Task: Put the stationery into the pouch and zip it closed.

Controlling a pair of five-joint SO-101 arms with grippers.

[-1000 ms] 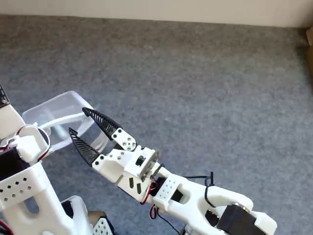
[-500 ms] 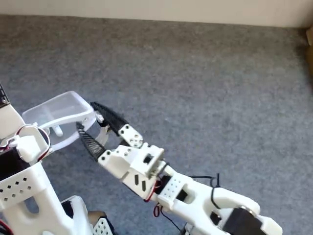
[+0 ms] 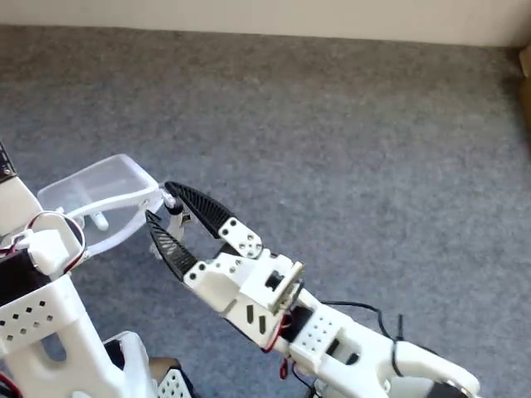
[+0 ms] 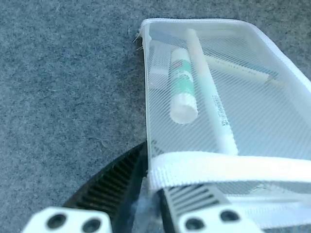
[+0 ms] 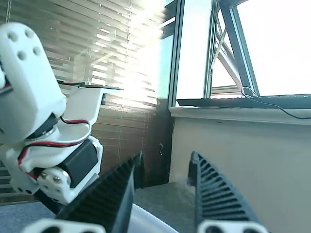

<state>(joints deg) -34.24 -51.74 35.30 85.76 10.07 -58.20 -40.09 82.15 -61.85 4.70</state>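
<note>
A clear mesh pouch [image 3: 91, 186] with a white zip band hangs above the grey carpet at the left. In the left wrist view the pouch [image 4: 252, 107] holds a white pen [image 4: 209, 97], a green-labelled glue stick [image 4: 182, 85] and another thin stick [image 4: 243, 70]. My left gripper [image 4: 153, 170] is shut on the pouch's banded edge. My right gripper [image 3: 159, 202] stands open at the pouch's right end, its black fingers [image 3: 203, 211] on either side of a white cable bundle [image 3: 172, 204]. In the right wrist view the right gripper [image 5: 163, 170] shows a gap between its fingers.
The left arm [image 3: 41, 274] fills the lower left corner, and its white motor housing [image 5: 43, 136] looms close beside the right gripper. Grey carpet [image 3: 357, 141] stretches away to the right and far side. A pale wall edge [image 3: 265, 16] runs along the back.
The right gripper has shifted to the right, from overlapping the pouch's end to just at its tip. The right arm has moved right with it. The left arm kept still.
</note>
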